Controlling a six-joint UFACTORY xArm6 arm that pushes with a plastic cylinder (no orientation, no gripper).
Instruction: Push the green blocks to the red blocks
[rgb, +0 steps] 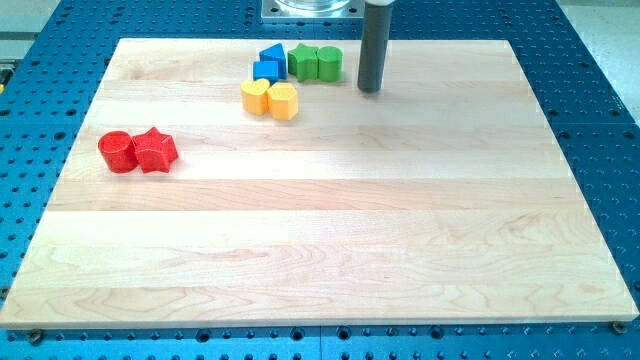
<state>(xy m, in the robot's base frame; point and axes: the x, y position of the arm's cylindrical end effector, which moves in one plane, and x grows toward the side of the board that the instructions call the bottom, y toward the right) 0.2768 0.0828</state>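
Standing near the view's top, my tip (371, 90) is resting on the bench (350, 250) just to the view's right of the green pair, close to it but not touching; no gripper is fitted on this arm, only a bare rod, so nothing is opening, closing or holding.

At the view's left, the red cylinder (116, 151) and the red star (155, 150) are sitting side by side and touching, well apart from everything else; these are the goal. Further right, towards the top, the two yellow blocks, the left yellow block (256, 96) and the right yellow block (284, 101), are lying together; just above them the blue triangular block (272, 53) and the blue cube (267, 70) are huddling, the cube touching or nearly touching the yellows. Next to the blues, the left green block (303, 62) and the right green block (329, 63) are sitting pressed together; the left one is a star and the right one a cylinder.

By my judgement, the task is only beginning: the greens are lying far from the reds, and the tip is lining up behind them. The next move is calling for a push towards the view's left and bottom; the blues and yellows are standing directly in that path, so the line needs steering below or around them, or they will be getting swept along; two loose blocks may also be splitting apart under an off-centre push.
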